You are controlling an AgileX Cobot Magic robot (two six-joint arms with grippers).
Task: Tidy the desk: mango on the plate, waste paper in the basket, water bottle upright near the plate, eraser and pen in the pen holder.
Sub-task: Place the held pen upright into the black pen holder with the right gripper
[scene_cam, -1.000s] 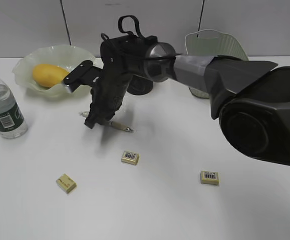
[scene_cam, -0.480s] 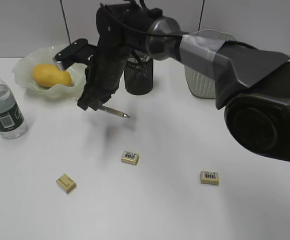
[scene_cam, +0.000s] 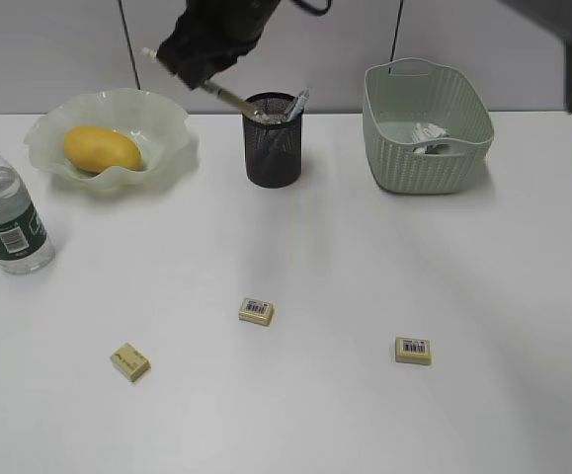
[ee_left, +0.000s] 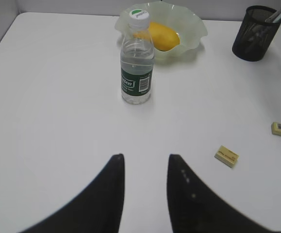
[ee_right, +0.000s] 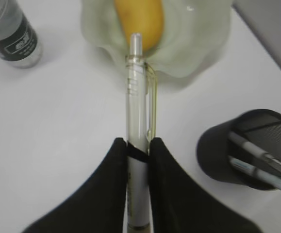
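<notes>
My right gripper (ee_right: pixel 138 143) is shut on a clear pen (ee_right: pixel 137 92). In the exterior view this gripper (scene_cam: pixel 199 69) hangs high at the back, and the pen (scene_cam: pixel 228 97) slants down with its tip in line with the rim of the black mesh pen holder (scene_cam: pixel 273 143), which holds other pens. The mango (scene_cam: pixel 101 148) lies in the ruffled green plate (scene_cam: pixel 162 118). To the plate's left the water bottle (scene_cam: pixel 4 212) stands upright. The waste paper (scene_cam: pixel 429 136) lies inside the basket (scene_cam: pixel 426 163). Three erasers lie on the desk (scene_cam: pixel 256 311) (scene_cam: pixel 129 362) (scene_cam: pixel 413 351). My left gripper (ee_left: pixel 145 158) is open above bare tabletop.
A grey panelled wall runs behind the desk (scene_cam: pixel 365 267). The pen holder (ee_right: pixel 249 150) sits below and right of the held pen, with the plate (ee_right: pixel 193 43) beyond it. In the left wrist view the water bottle (ee_left: pixel 137 73) stands ahead and an eraser (ee_left: pixel 226 156) lies to the right.
The right arm lifted the pen off the desk and carried it almost straight up. Its tip has gone from the tabletop to high above it. The left gripper has not moved.
</notes>
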